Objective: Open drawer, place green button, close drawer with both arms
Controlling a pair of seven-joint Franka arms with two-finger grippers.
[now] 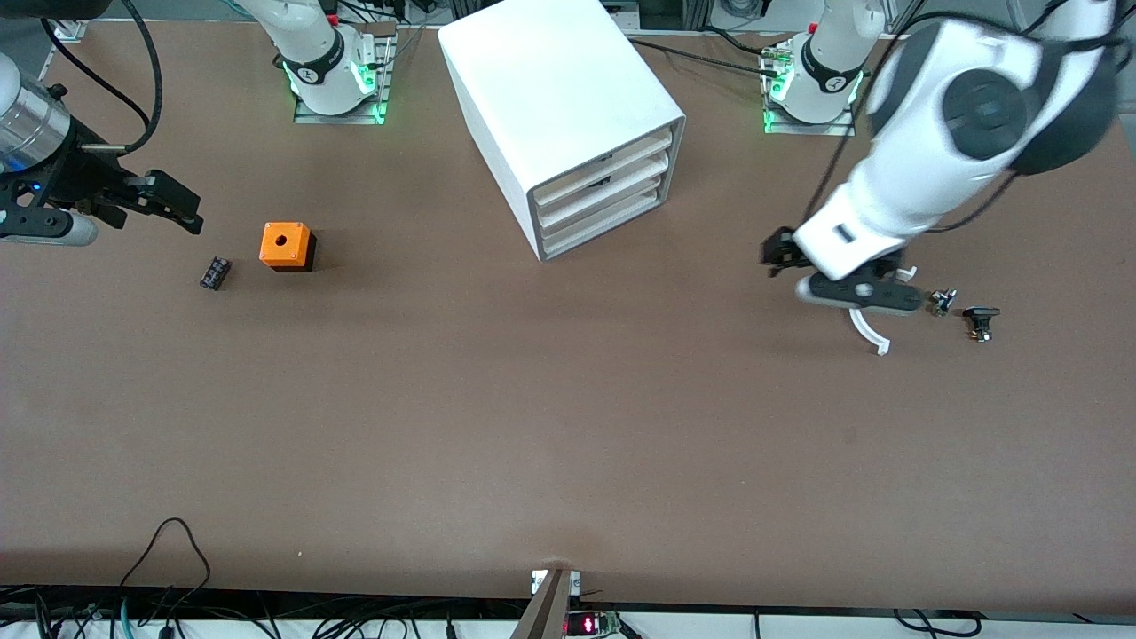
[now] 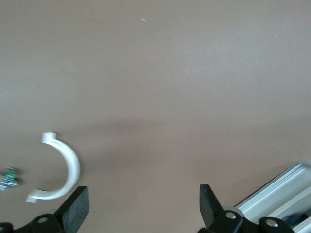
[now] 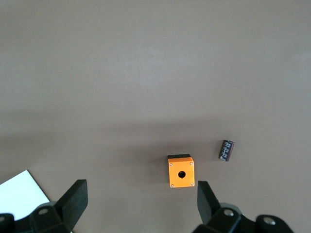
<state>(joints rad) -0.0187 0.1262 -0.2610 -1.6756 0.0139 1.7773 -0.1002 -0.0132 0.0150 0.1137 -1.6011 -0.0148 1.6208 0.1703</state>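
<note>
The white cabinet (image 1: pixel 568 115) stands at the table's middle, near the arms' bases. Its three drawers are shut, and the drawer (image 1: pixel 608 220) is the lowest one. The green-capped button (image 1: pixel 942 302) lies on the table toward the left arm's end and also shows in the left wrist view (image 2: pixel 10 175). My left gripper (image 1: pixel 788 259) hangs open and empty over bare table between the cabinet and the button; the left wrist view (image 2: pixel 144 206) shows nothing between its fingers. My right gripper (image 1: pixel 173 209) is open and empty at the right arm's end; it also shows in the right wrist view (image 3: pixel 141 201).
A white C-shaped ring (image 1: pixel 870 333) lies beside the button, and a small black part (image 1: pixel 981 319) lies just past it. An orange cube with a hole (image 1: pixel 287 246) and a small dark cylinder (image 1: pixel 215 272) lie near the right gripper. The cabinet's grey rim (image 2: pixel 277 194) edges the left wrist view.
</note>
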